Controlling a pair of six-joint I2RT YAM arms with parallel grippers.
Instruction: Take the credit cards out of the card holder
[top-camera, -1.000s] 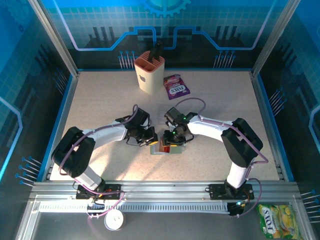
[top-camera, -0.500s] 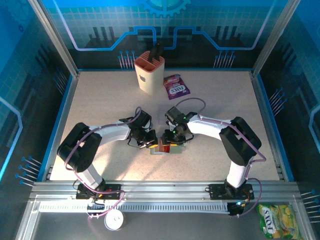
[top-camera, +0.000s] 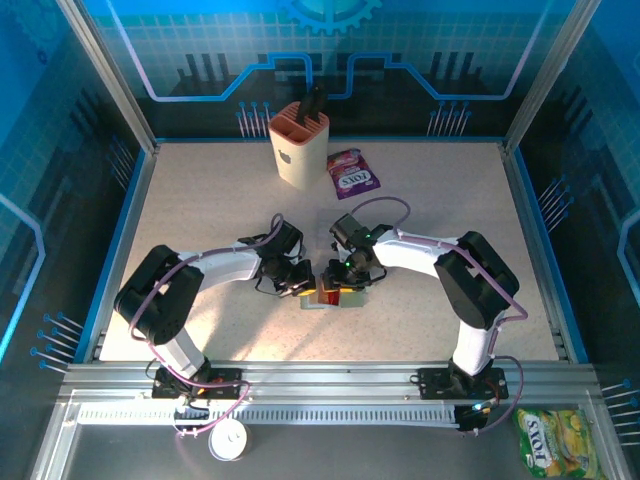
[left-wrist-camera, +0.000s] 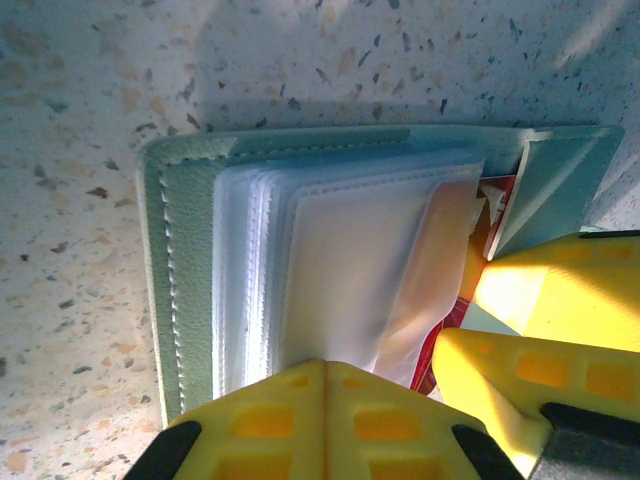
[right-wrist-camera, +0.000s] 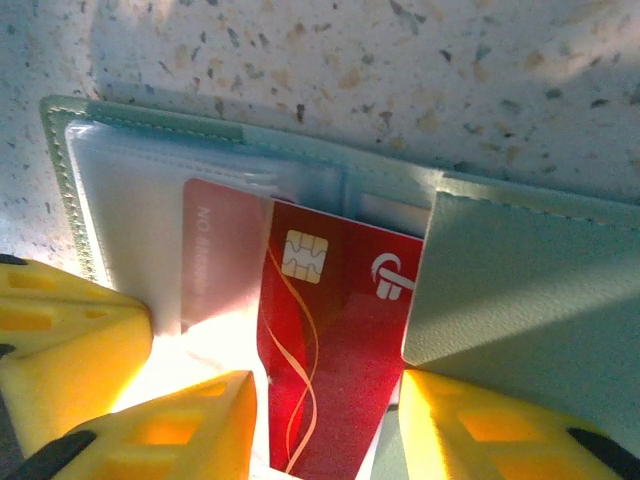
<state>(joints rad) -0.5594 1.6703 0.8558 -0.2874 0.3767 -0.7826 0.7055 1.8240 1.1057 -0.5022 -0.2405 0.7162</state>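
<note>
A tall beige slotted cup (top-camera: 298, 147) stands upright near the far edge of the speckled worktop (top-camera: 200, 200), with a dark object (top-camera: 315, 101) sticking up out of its top. Just to its right lies a purple-and-white candy packet (top-camera: 352, 173), flat on the worktop and close to the cup without touching it. Off the worktop, at the near right corner, lies a yellow-green candy bag (top-camera: 557, 441), and a small white round disc (top-camera: 229, 441) sits by the rail at the near left.

Bright, hard light; wrist views glare on blurred yellow pincer fingers (right-wrist-camera: 150, 440).
</note>
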